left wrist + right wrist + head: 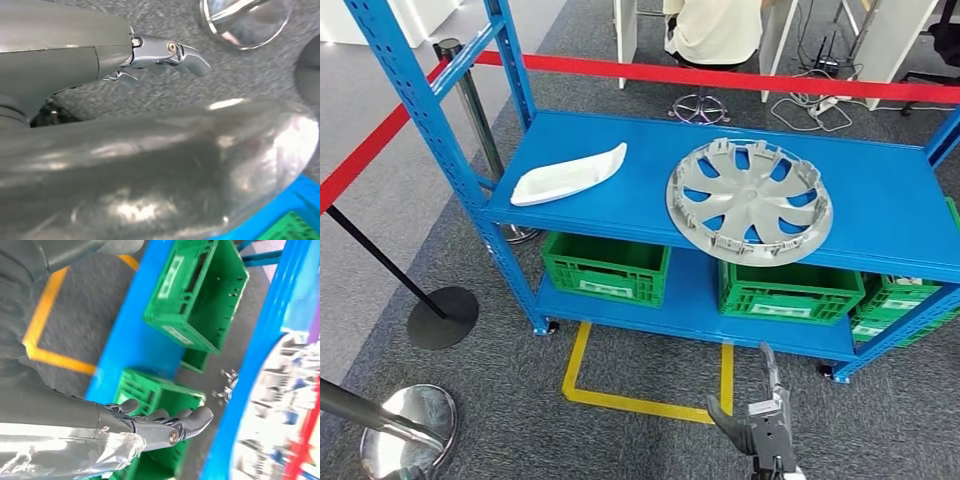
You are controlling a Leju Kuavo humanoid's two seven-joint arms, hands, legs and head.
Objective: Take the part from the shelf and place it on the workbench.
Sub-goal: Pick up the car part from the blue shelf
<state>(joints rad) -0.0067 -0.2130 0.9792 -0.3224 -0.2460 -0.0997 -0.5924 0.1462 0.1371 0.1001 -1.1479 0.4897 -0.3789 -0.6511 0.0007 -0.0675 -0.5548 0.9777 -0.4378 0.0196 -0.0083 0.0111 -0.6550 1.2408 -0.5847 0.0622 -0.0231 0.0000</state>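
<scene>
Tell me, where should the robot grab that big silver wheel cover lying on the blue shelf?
Probably by the near rim of the wheel cover, coming from the front of the shelf. It lies flat, too wide to span, but its front edge sits close to the shelf's front lip, and the openings between spokes give fingers a hold. The right hand, low in front, seems nearest.

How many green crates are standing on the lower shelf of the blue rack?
3, maybe more. One green crate is at the left, one is under the wheel cover, and one is at the right edge, partly cut off; more may be hidden there.
</scene>
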